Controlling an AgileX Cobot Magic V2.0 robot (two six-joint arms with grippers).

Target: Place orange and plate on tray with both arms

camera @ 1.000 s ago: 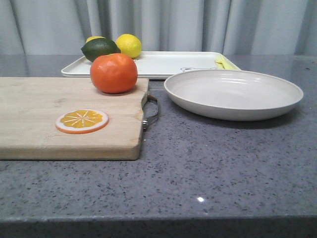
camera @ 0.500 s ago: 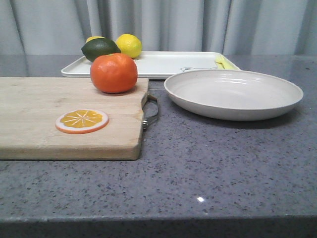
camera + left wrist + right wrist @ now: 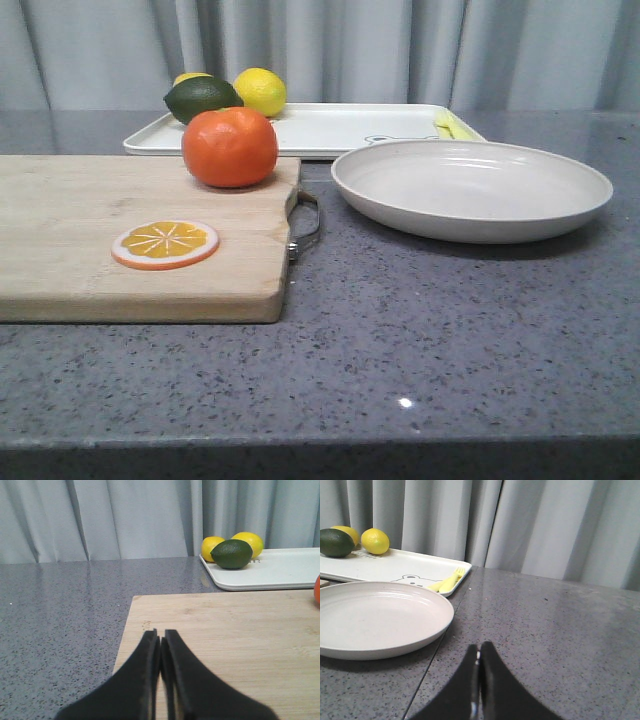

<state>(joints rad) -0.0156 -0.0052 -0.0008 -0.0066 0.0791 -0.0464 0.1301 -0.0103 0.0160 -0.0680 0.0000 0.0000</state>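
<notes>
The orange [image 3: 230,147] sits on the far right corner of a wooden cutting board [image 3: 80,230]; its edge shows in the left wrist view [image 3: 317,588]. The off-white plate [image 3: 471,188] rests on the counter right of the board and in front of the white tray [image 3: 340,128]. It also shows in the right wrist view [image 3: 375,617], with the tray [image 3: 390,566] behind it. My left gripper [image 3: 160,635] is shut and empty over the board's left part. My right gripper [image 3: 479,646] is shut and empty over the counter, right of the plate. Neither gripper shows in the front view.
A dark green lime [image 3: 202,97] and two lemons [image 3: 260,91] lie at the tray's left end. A yellow-green fork [image 3: 448,582] lies at its right end. An orange slice disc [image 3: 165,244] lies on the board. A metal handle [image 3: 306,225] sticks out from the board's right edge. Grey curtains hang behind.
</notes>
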